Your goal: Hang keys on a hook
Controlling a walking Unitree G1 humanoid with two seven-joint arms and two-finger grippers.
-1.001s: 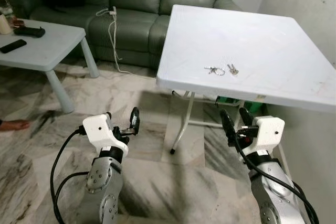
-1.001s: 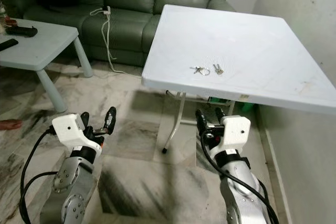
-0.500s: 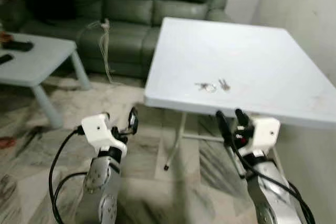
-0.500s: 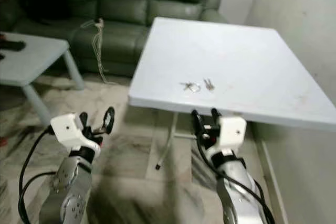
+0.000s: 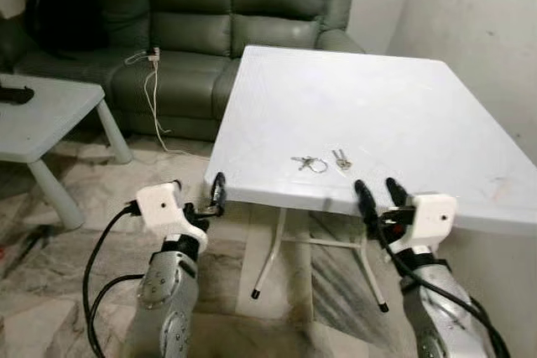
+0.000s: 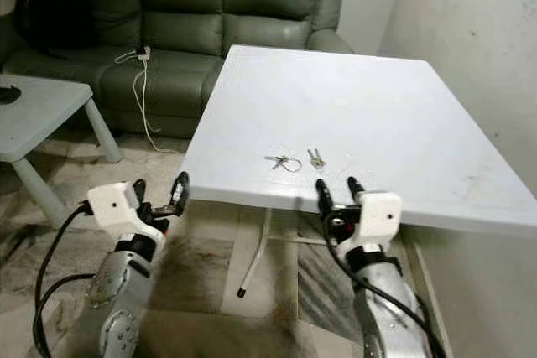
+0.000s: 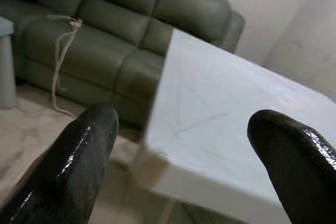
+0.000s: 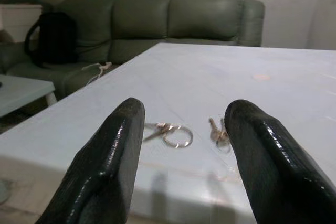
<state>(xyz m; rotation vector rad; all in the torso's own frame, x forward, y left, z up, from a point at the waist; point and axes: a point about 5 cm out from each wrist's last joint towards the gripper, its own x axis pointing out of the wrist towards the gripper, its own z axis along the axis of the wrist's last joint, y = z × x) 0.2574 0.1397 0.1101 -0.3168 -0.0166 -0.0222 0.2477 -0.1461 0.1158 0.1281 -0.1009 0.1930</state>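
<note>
Two sets of keys (image 5: pixel 320 162), one on a ring, lie near the front edge of the white folding table (image 5: pixel 403 115), just beyond the right gripper (image 5: pixel 379 196), fingers spread and empty, while the left gripper (image 5: pixel 205 194), likewise spread, hovers beside the table's left corner; no legible writing.

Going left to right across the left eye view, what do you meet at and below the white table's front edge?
Left gripper → key ring → second set of keys → right gripper, on and beside the white table.
</note>
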